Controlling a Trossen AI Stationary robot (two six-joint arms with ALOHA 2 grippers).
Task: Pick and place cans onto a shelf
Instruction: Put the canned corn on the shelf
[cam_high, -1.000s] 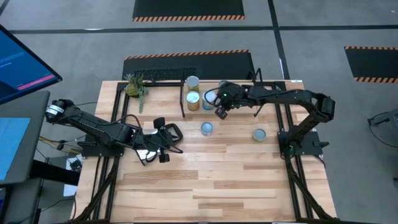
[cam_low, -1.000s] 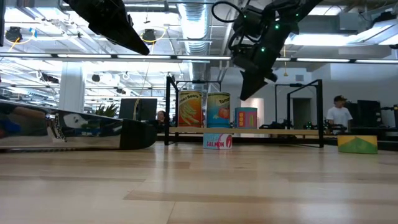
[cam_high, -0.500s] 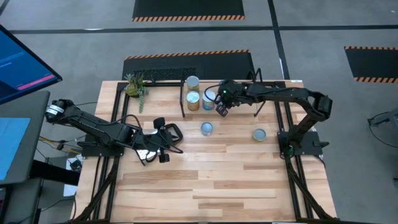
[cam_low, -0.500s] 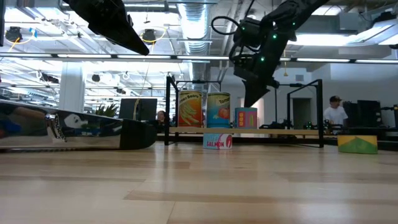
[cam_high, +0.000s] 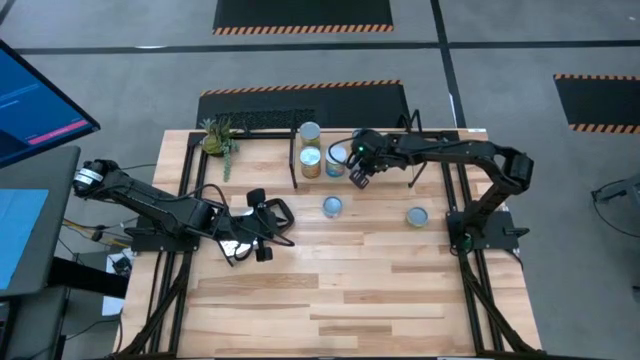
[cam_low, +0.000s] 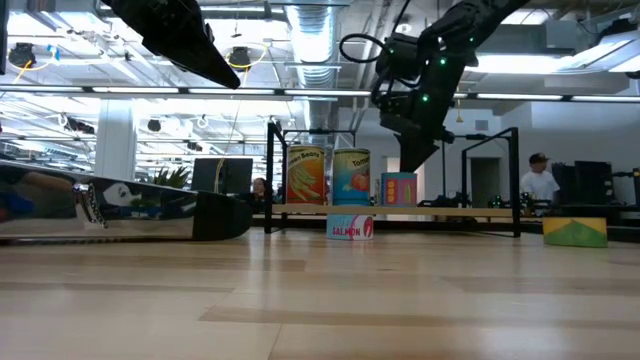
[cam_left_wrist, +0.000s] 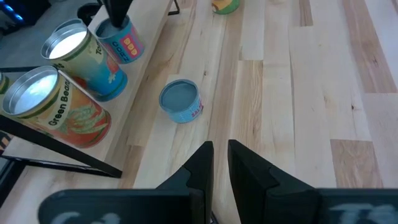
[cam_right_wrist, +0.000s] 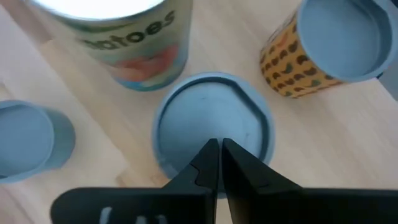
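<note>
Three cans (cam_low: 350, 177) are standing in a row on the shelf (cam_low: 440, 211), with two more on the counter (cam_high: 350, 280); the right gripper (cam_low: 414, 160) is hovering above the end one, jaws closed and empty; the left gripper (cam_high: 262, 232) is waiting, jaws closed, apart.

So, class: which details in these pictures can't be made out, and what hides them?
- High view: the small blue can on the shelf is hidden under the right claw.
- Low view: the person behind is too small and distant to read.
- Left wrist view: the green can is cut off by the frame edge.
</note>
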